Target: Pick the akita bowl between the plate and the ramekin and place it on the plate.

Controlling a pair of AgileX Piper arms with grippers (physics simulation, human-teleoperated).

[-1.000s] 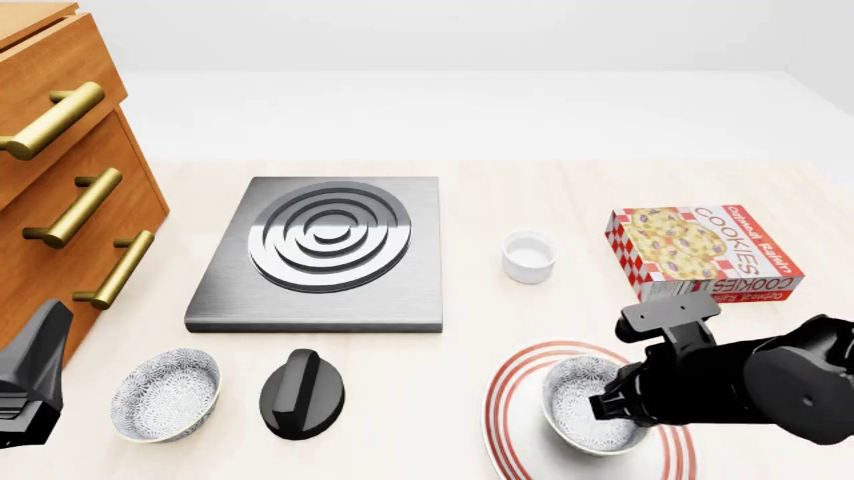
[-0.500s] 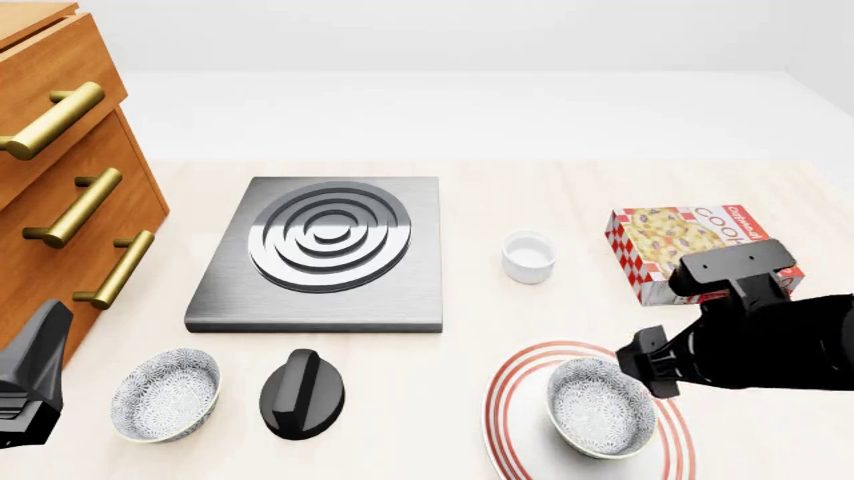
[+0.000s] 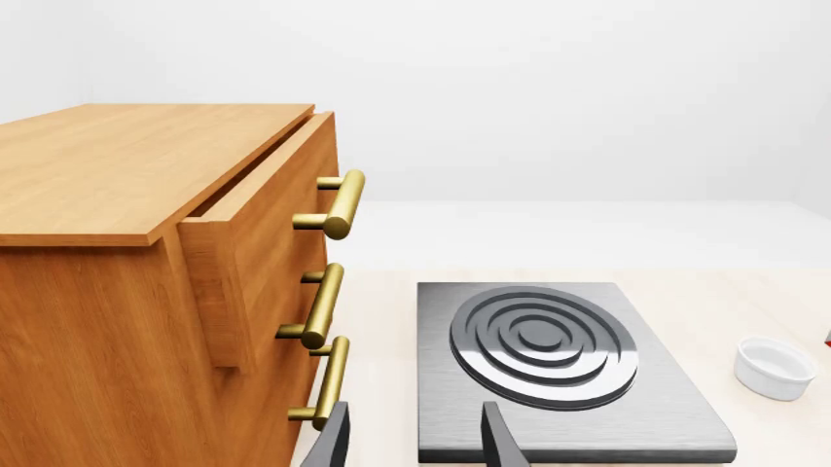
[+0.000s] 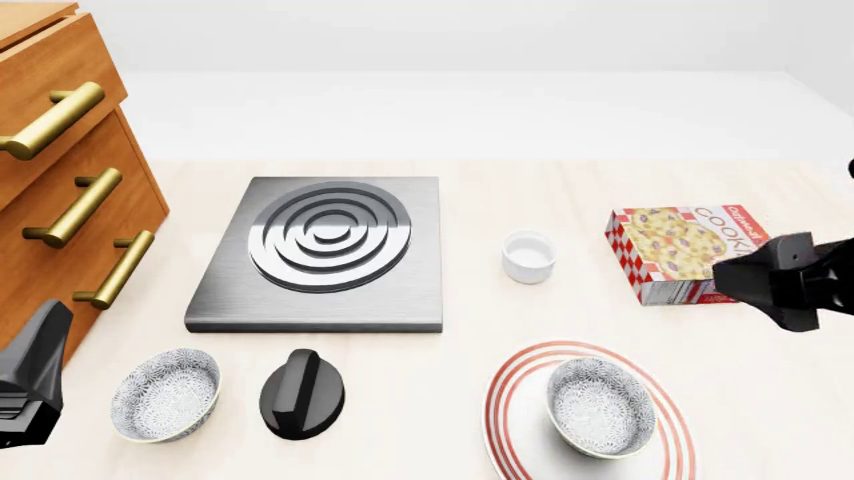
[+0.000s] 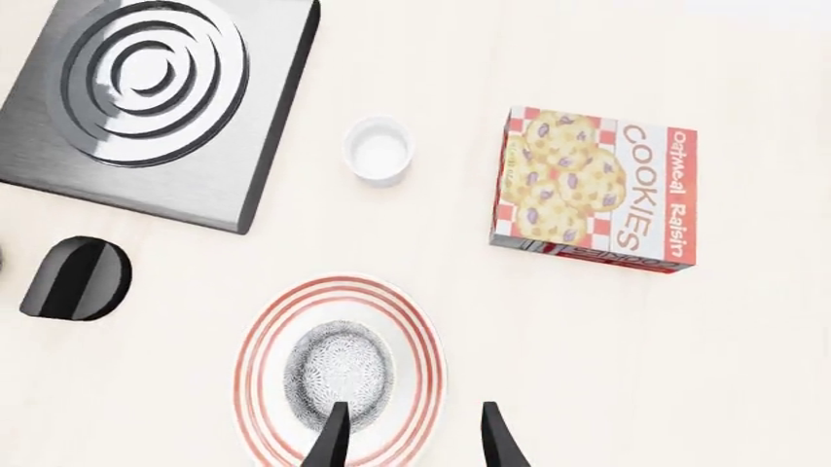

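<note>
The speckled akita bowl [image 4: 599, 406] stands upright on the red-ringed plate [image 4: 514, 400], with nothing touching it. In the right wrist view the akita bowl [image 5: 341, 375] and plate [image 5: 422, 341] lie far below my right gripper [image 5: 413, 443], which is open and empty. The white ramekin [image 4: 529, 256] sits beyond the plate, also seen as the ramekin [image 5: 379, 149]. In the front view my right arm [image 4: 787, 280] hangs at the right edge, high and apart from the plate. My left gripper [image 3: 413, 448] is open and empty, facing the stove plate.
A second speckled bowl [image 4: 164, 394] and a black knob [image 4: 302, 394] sit front left. The metal stove plate [image 4: 320, 255] is mid-table, the cookie box [image 4: 694, 250] at right, the wooden drawer cabinet [image 4: 60, 190] at left. My left arm [image 4: 30, 390] rests bottom left.
My right arm has drawn up and to the right, away from the bowl, which stays on the plate. The left arm has not moved.
</note>
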